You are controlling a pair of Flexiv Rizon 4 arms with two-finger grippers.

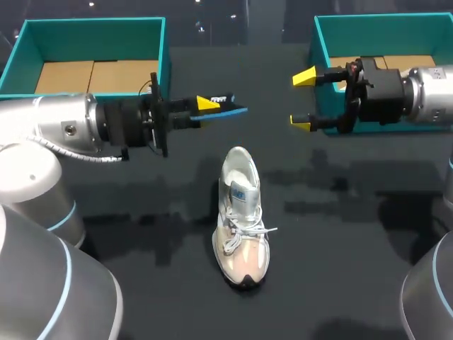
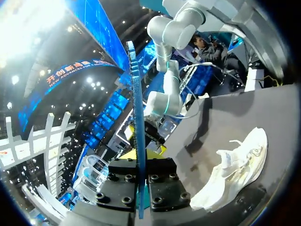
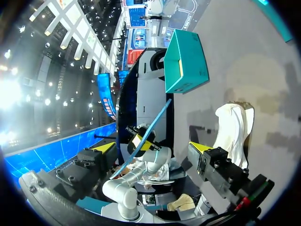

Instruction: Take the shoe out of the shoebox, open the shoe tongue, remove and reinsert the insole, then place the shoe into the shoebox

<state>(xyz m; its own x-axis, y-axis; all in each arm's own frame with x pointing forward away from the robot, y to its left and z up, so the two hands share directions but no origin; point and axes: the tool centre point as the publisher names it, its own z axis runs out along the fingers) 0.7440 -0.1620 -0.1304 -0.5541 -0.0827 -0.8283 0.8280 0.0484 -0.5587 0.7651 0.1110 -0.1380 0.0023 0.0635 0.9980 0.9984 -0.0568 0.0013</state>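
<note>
The left gripper (image 1: 207, 105) pinches the blue insole (image 1: 230, 108) above the table (image 1: 340, 241) — the white sneaker (image 1: 242, 216) stands mid-table, outside both teal shoeboxes (image 1: 92, 23). The right gripper (image 1: 304, 99) hangs spread wide, holding nothing.

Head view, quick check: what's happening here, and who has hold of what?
The left gripper has its jaws shut on the blue insole, holding it in the air, clear of the shoe. The white shoe stands on the dark table between the two arms, outside both the left shoebox and the right shoebox. The right gripper hangs in front of the right shoebox, jaws open and empty. The insole is out and not yet back in.
</note>
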